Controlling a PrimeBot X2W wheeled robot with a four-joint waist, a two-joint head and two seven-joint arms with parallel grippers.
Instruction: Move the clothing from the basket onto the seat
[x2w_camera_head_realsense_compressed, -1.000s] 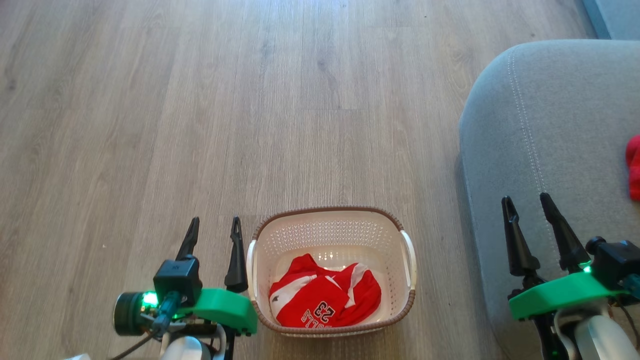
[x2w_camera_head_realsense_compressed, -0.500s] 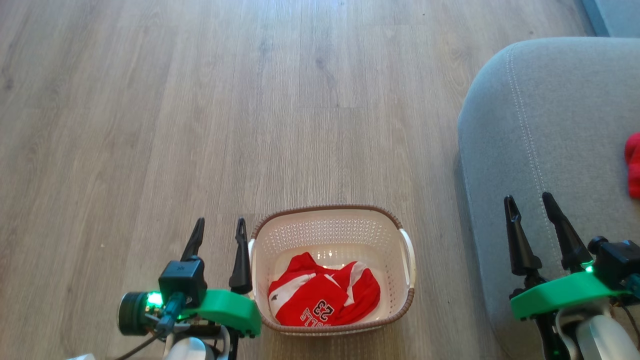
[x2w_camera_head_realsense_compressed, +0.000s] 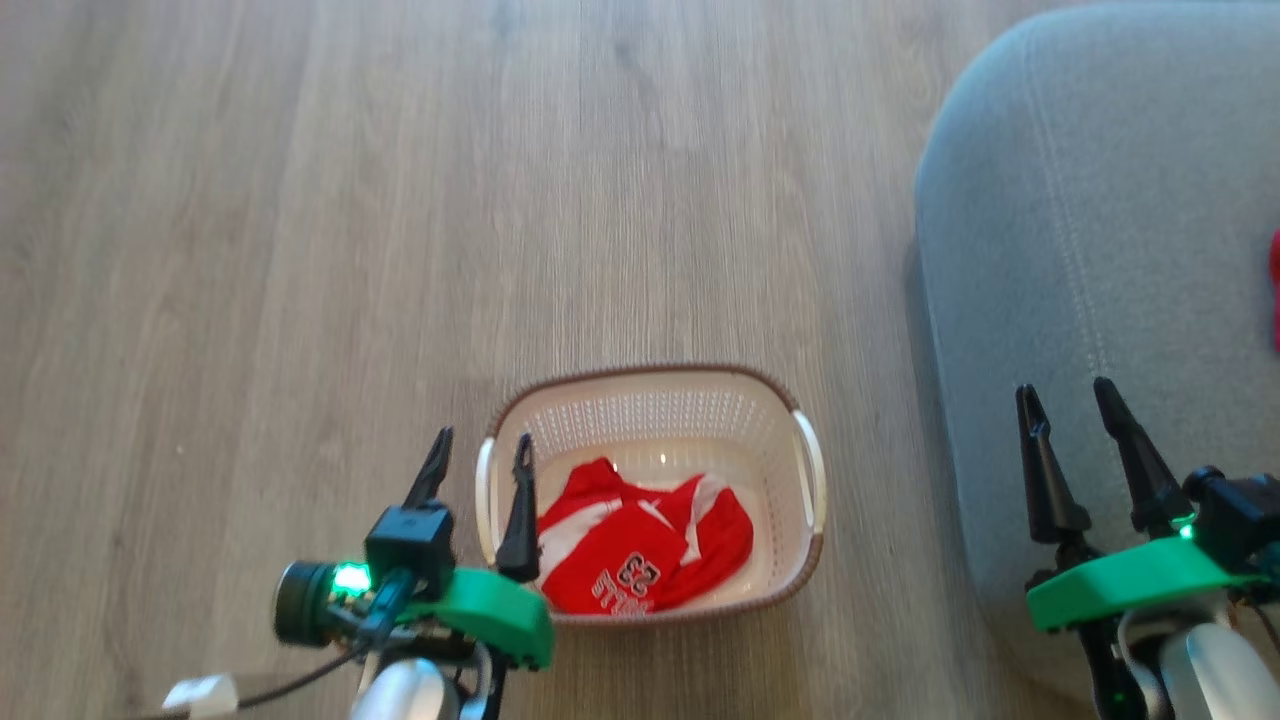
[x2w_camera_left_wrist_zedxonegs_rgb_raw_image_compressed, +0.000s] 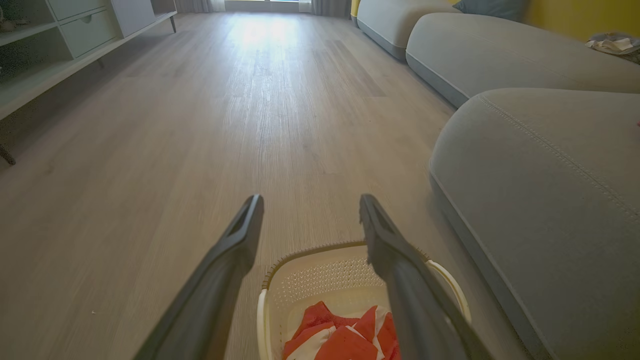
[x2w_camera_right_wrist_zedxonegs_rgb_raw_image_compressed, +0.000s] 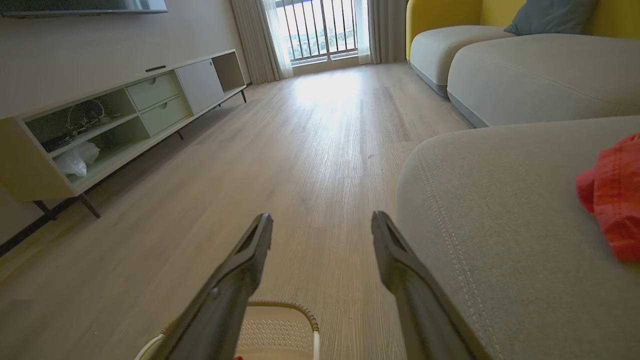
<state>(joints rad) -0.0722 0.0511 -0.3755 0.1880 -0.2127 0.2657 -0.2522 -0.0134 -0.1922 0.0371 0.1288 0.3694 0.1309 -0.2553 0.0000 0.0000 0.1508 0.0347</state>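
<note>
**Inspector:** Jaws of the left gripper (x2w_camera_head_realsense_compressed: 482, 437) stand wide apart and hold nothing. In the head view its right finger lies across the left rim of the basket (x2w_camera_head_realsense_compressed: 640, 372), and its left finger is over bare floor (x2w_camera_head_realsense_compressed: 300, 200).

**Reviewer:** And the other side?

**Inspector:** The right gripper (x2w_camera_head_realsense_compressed: 1063, 387) is likewise parted and empty, above the near-left edge of the seat (x2w_camera_head_realsense_compressed: 1100, 200).

**Reviewer:** Where is the clothing?

**Inspector:** The banded garment (x2w_camera_head_realsense_compressed: 640, 545) lies crumpled on the basket bottom, toward the near wall. Its lettering is blurred. The plain red garment (x2w_camera_right_wrist_zedxonegs_rgb_raw_image_compressed: 610, 195) rests on the seat, far right, well apart from both grippers.

**Reviewer:** Step in hand?

**Inspector:** In my judgement, the approach to pick up the banded garment, with one item of two already delivered.

**Reviewer:** Recommendations?

**Inspector:** Carry the left gripper rightward until both fingers clear the rim, then tip them downward. Descend onto a raised fold near the middle of the heap, not a flat edge. Keep the jaws wide open so they straddle a thick bunch. Close fully and lift straight up, so that no trailing cloth catches on the rim. The basket looks light and may shift if the rim is struck.

**Reviewer:** Arm pose?

**Inspector:** The left wrist view looks along the floor with the basket below the fingers. The fingers therefore point far rather than down, so a wrist pitch is outstanding. The right arm points far as well and sits clear of the work.
</note>
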